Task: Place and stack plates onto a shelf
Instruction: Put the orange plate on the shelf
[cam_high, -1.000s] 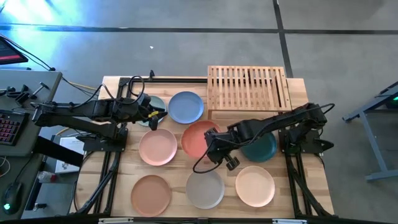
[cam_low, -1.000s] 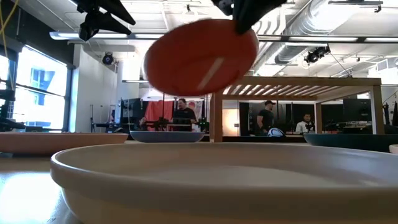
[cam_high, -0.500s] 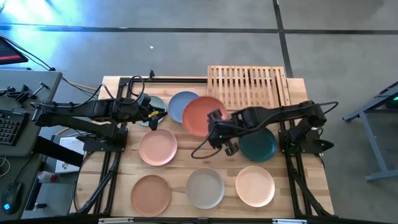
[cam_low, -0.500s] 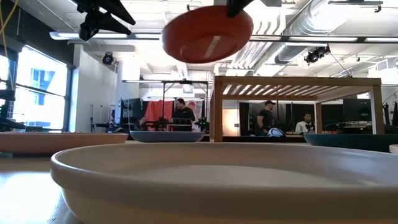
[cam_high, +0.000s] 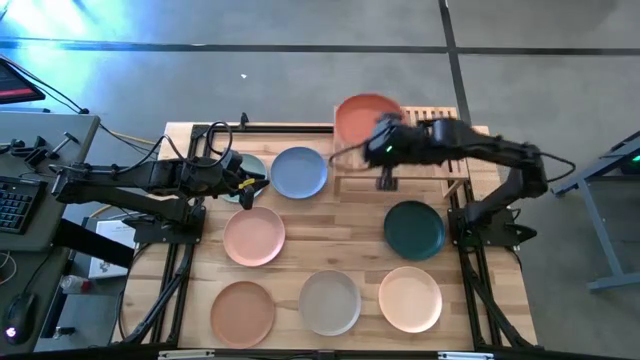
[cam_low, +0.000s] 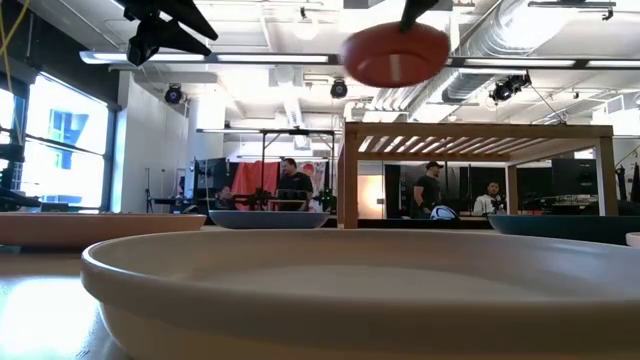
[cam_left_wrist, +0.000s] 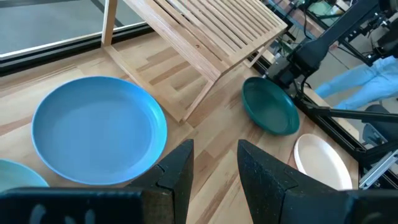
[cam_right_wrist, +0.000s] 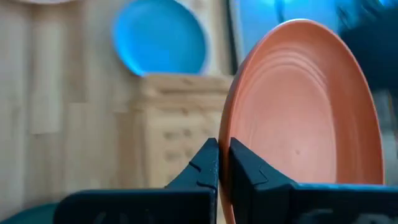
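Plates: seven lie on the surface (cam_high: 350, 225), none on the shelf yet, as far as I can see.
Surface: light wood, both arms mounted on it.
Shelf (cam_high: 425, 140): low bamboo-slat rack at the far right of the surface, top bare.
Step in hand: I judge this the carry of the first plate to the shelf.
Red-orange plate (cam_high: 365, 120): round, shallow, matte; held by its rim, tilted, in the air over the shelf's far left corner.
Right gripper (cam_high: 388, 135): fingers (cam_right_wrist: 205, 165) pinched shut on that rim.
Left gripper (cam_high: 250, 182): waiting near the mint green plate (cam_high: 250, 165) and blue plate (cam_high: 299, 172); fingers parted, holding nothing.
Next move: I would level the plate, lower it flat onto the slats, then release.
Risk: I reckon an off-centre drop could tip it off the edge.
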